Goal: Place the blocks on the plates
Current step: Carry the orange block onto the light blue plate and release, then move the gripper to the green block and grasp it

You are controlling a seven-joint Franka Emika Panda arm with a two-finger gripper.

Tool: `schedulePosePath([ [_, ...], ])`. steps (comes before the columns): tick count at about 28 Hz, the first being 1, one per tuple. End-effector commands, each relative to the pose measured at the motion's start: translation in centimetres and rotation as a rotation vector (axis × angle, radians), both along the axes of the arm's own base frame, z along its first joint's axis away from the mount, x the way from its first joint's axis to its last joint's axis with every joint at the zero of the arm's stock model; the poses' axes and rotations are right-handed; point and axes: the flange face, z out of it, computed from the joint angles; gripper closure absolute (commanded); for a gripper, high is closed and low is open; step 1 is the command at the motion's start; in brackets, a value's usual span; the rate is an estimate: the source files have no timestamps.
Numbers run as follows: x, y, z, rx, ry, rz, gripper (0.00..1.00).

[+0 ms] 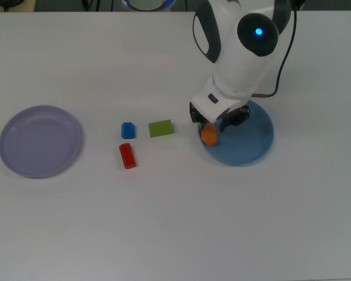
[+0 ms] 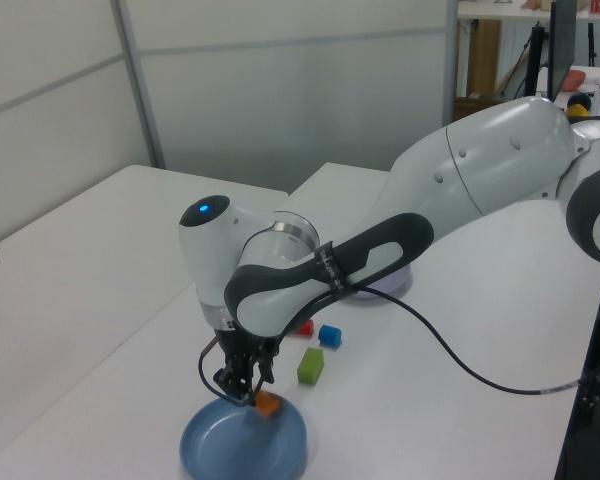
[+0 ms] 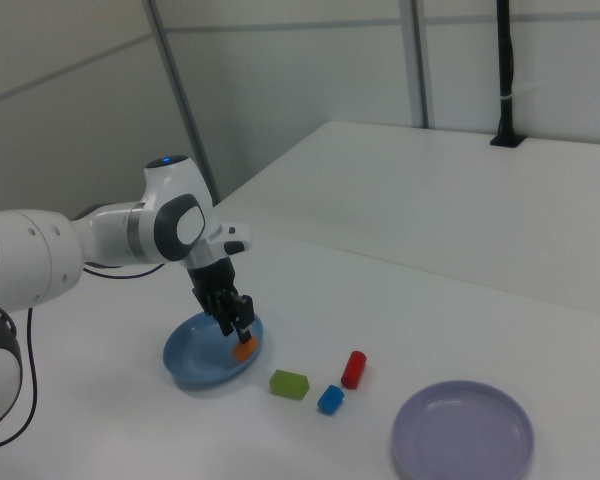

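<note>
Orange block (image 1: 209, 136) being let go by gripper (image 1: 210, 133) over blue plate (image 1: 251, 143) near rim; better carried inward, lowered, then released gently

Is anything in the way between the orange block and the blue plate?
No, nothing visible blocks it. The orange block sits at the end effector, already over the rim of the blue plate. The other blocks lie off to the top view's left.

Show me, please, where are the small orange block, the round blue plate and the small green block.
small orange block (image 1: 209, 136), top view, its top face
round blue plate (image 1: 258, 140), top view, bare inner floor
small green block (image 1: 161, 128), top view, middle of its top
</note>
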Motion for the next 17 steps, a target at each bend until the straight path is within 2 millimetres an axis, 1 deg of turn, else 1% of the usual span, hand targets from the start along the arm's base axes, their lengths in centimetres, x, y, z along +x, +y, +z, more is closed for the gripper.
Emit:
schedulePosePath([
  [1, -0.2, -0.3, 0.3, -0.018, 0.005, 0.029, 0.0],
  [3, -0.2, -0.6, 0.8, -0.017, 0.002, 0.04, 0.0],
  [4, 0.0, -1.3, 1.3, -0.019, -0.002, 0.036, 0.0],
  [6, 0.2, -2.2, 2.1, -0.02, -0.013, 0.025, 0.0],
  [7, 0.3, -2.9, 2.2, -0.023, -0.014, 0.02, 0.0],
  [9, 0.8, -5.0, 2.2, -0.03, -0.008, 0.014, 0.0],
  [10, 1.2, -7.0, 2.1, -0.032, 0.001, 0.05, 0.0],
  [13, 1.5, -9.8, 1.7, -0.033, 0.034, 0.178, 0.0],
  [15, 1.5, -11.6, 1.2, -0.03, 0.075, 0.295, 0.0],
  [17, 1.3, -12.2, 0.4, -0.029, 0.1, 0.339, 0.0],
])
